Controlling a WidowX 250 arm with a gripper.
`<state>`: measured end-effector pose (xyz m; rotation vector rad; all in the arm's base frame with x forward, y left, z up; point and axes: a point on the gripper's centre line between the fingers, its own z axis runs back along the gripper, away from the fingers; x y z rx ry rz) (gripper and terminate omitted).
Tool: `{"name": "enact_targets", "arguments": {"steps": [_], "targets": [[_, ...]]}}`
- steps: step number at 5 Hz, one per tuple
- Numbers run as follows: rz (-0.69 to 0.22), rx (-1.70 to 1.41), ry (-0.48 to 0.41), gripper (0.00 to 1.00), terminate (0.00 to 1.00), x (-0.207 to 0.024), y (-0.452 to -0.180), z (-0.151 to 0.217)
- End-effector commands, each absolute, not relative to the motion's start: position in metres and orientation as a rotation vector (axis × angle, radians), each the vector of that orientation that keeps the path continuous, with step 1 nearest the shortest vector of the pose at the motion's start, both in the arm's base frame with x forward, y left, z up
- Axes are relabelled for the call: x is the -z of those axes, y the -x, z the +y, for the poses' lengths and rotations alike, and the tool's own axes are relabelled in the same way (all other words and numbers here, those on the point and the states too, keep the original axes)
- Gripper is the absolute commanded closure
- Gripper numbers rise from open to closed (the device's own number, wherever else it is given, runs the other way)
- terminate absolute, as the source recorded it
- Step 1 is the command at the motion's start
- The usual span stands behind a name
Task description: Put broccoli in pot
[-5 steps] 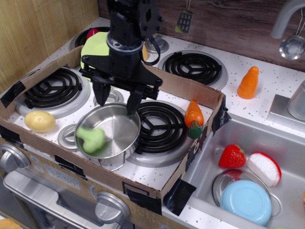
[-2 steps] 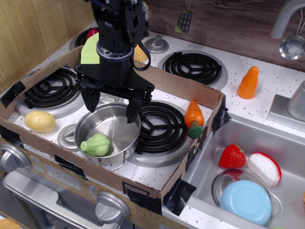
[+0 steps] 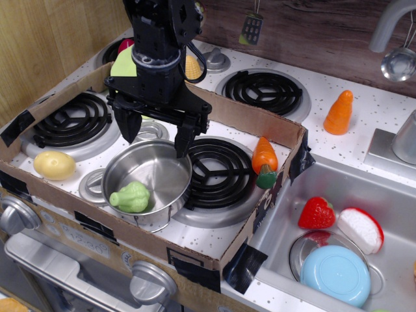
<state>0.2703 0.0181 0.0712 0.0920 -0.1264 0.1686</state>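
The light-green broccoli (image 3: 131,197) lies inside the shiny steel pot (image 3: 162,170), against its front-left wall. The pot stands on the front of the toy stove, between two burners. My black gripper (image 3: 155,134) hangs open and empty above the pot's back rim, its two fingers spread wide, one near the left side and one over the right rim. It is well above the broccoli and does not touch it.
A cardboard wall (image 3: 260,123) rings the stove front. Inside it lie a yellow potato (image 3: 54,164) at left and a carrot (image 3: 264,158) at right. A light-green plate (image 3: 125,62) stands behind the arm. The sink (image 3: 390,195) at right holds a strawberry (image 3: 316,213) and a blue plate (image 3: 337,274).
The broccoli fell from a blurred drop to rest in the pot. My gripper opened wider and rose a little above the pot.
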Motion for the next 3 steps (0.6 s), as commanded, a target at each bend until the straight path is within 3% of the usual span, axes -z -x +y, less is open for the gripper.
{"name": "enact_targets", "arguments": {"steps": [1,2,3], "targets": [[-0.165,-0.177,-0.089,0.00,0.00,-0.0818,-0.2770,0.0167],[-0.165,-0.177,-0.089,0.00,0.00,-0.0818,-0.2770,0.0167],[-0.165,-0.177,-0.089,0.00,1.00,-0.0818,-0.2770,0.0167]]}}
